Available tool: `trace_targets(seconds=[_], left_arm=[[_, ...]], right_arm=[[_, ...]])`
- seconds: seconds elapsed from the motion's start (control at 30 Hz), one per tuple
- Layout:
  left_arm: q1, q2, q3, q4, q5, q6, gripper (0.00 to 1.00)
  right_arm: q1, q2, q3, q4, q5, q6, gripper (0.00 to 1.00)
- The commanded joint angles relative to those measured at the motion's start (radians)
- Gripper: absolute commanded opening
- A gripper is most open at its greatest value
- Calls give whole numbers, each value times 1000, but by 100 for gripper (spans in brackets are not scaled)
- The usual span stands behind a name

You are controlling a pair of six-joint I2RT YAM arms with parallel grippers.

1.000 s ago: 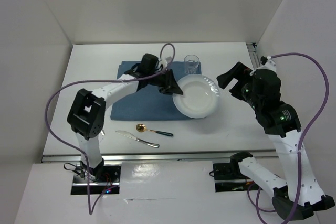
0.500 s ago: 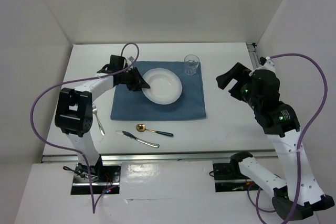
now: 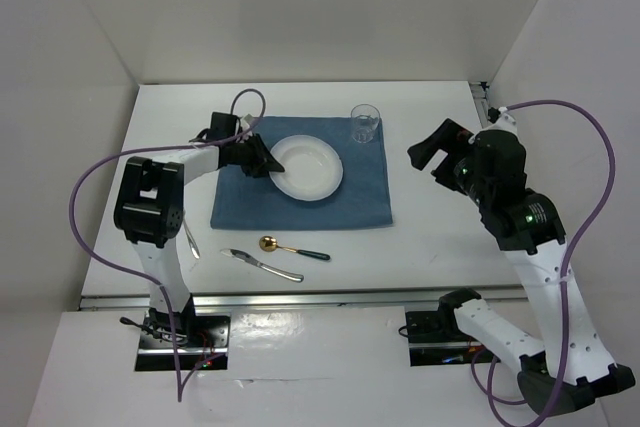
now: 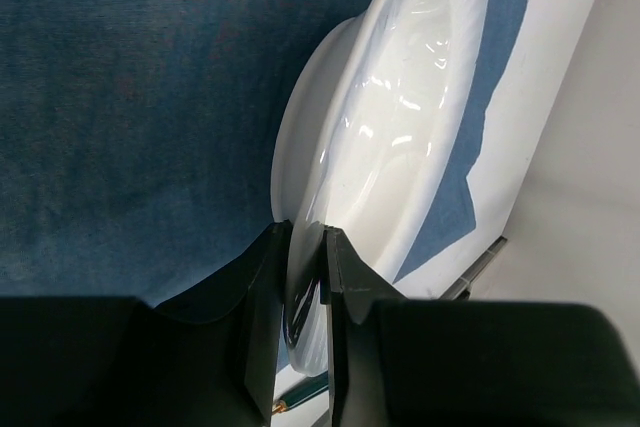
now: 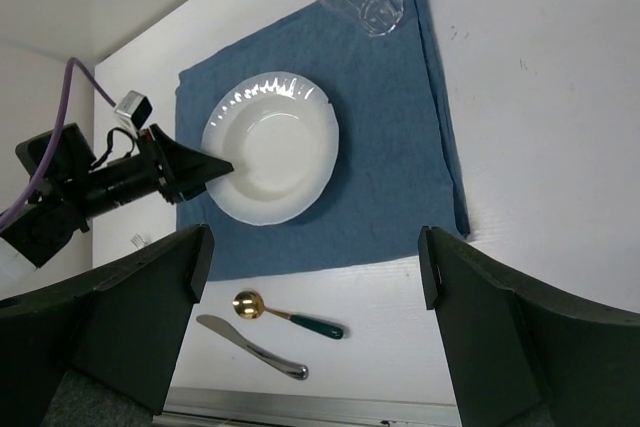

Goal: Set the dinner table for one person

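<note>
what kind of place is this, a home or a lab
Probably a lab test cell: bare white walls box in the table, and a robot's left claw grips a plate on a blue placemat.

A big white bench [image 3: 450, 237] takes up the middle. It is flat and not shiny. White walls stand close around it like a box: the back wall [image 3: 320, 7] behind it, the left wall [image 3: 50, 147] on one side and the right wall [image 3: 590, 57] on the other. The walls are plain and smooth. A silver rail [image 3: 330, 297] runs along the near edge of the bench. In front of the rail is a lower white ledge [image 3: 320, 342] that is shiny and shows bright spots of light. A short metal strip [image 3: 482, 99] sits at the far right corner. The light is soft and even, and the shadows are pale.
</note>
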Motion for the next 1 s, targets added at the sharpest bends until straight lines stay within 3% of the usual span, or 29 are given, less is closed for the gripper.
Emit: trace_targets(seconds=[0.0,0.03,0.07,0.13,0.3,0.33,0.37,0.5,0.73,0.77,0.8,0.87,0.97], left_arm=[[-1,-10,14,52,51,-3,2],[-1,1,29,30,38,12,8],[-1,10,29,8,8,30,23],[-1,24,71,-65,-5,44,32],[-1,39,112,-155,-53,79,76],[-1,30,121,-171,-66,79,90],[-1,21,121,-200,-77,95,94],[-1,-56,184,-319,-172,150,100],[92,-253,233,-549,-522,173,100],[112,-270,233,-586,-578,158,98],[135,-286,233,-627,-700,118,91],[201,-338,177,-717,-793,70,88],[269,-442,1,-692,-790,46,88]], right_arm=[[-5,11,-9,55,-13,4,97],[-5,11,-9,55,-13,4,97],[-5,11,-9,55,-13,4,97],[-5,11,-9,55,-13,4,97],[-5,20,-9,64,-23,4,97],[-5,20,-18,64,-23,4,97],[-5,21,-19,64,-23,4,97],[-5,21,-19,64,-23,4,98],[-5,2,-31,82,-23,-5,98],[-5,2,-31,91,-23,-5,98],[-5,2,-31,91,-23,-14,98],[-5,2,-43,110,-23,-14,98],[-5,2,-64,151,-47,-25,98]])
